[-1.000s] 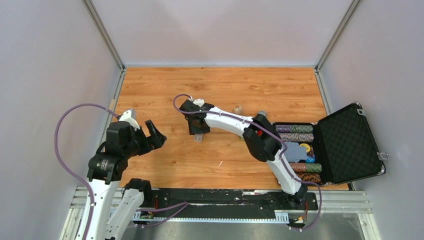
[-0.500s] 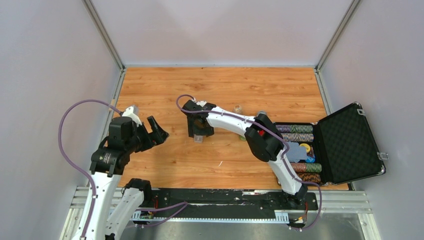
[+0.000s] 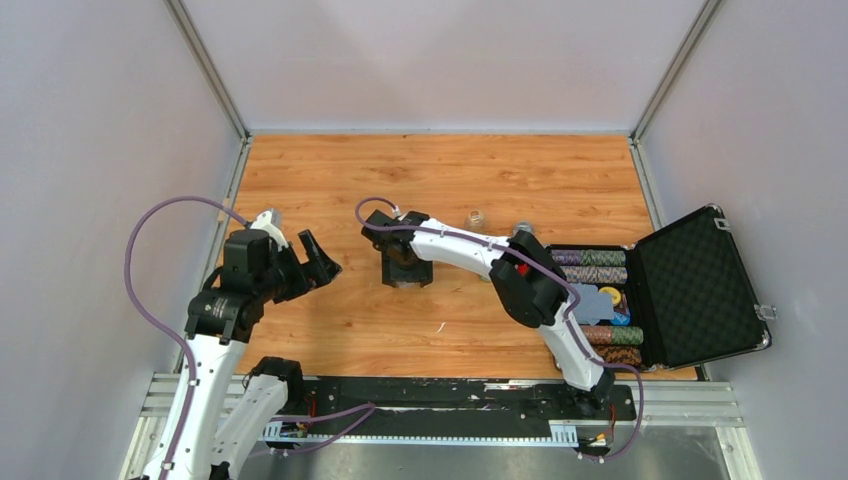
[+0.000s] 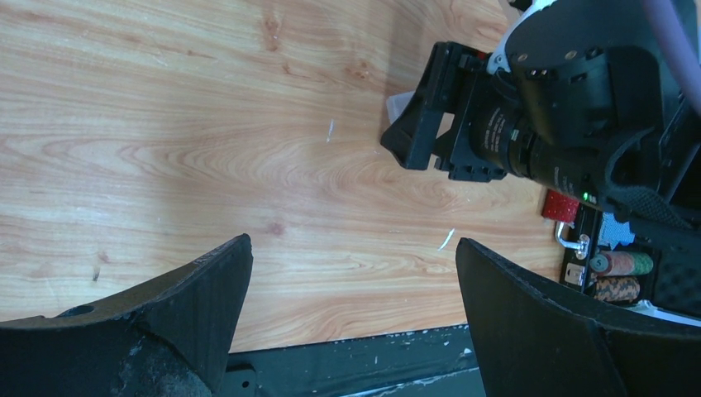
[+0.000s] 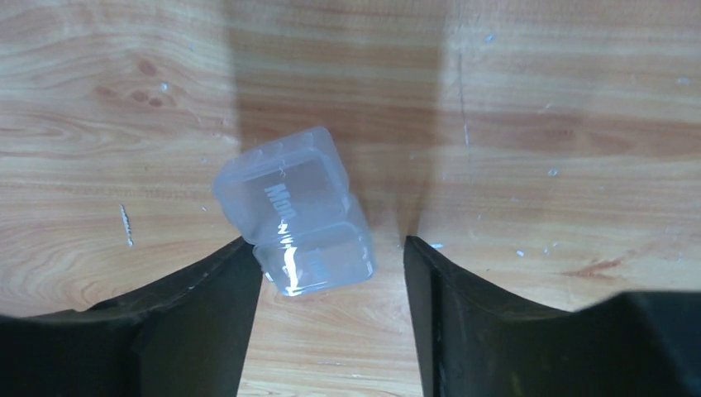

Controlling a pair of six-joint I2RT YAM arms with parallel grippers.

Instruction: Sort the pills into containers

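Observation:
A tiny clear plastic box (image 5: 293, 215) lies tilted on the wood, with faint lettering on its lid. My right gripper (image 5: 331, 248) is open and straddles it; the box's near end sits between the fingertips and touches the left finger (image 5: 207, 306). In the top view the right gripper (image 3: 405, 268) points down at mid-table and hides the box. My left gripper (image 3: 322, 262) is open and empty, held above the wood to the left; its view (image 4: 351, 248) shows the right gripper (image 4: 430, 124) and a corner of the box (image 4: 399, 105). I can make out no pills.
An open black case (image 3: 690, 290) of poker chips lies at the right. A second small clear container (image 3: 477, 216) and a grey-capped item (image 3: 522, 229) stand behind the right arm. A red item (image 4: 560, 205) lies by the case. White slivers (image 3: 440, 327) lie on the wood.
My right gripper has shifted slightly right and nearer and moved over the clear box, hiding it from above. My left gripper has moved a little forward and right.

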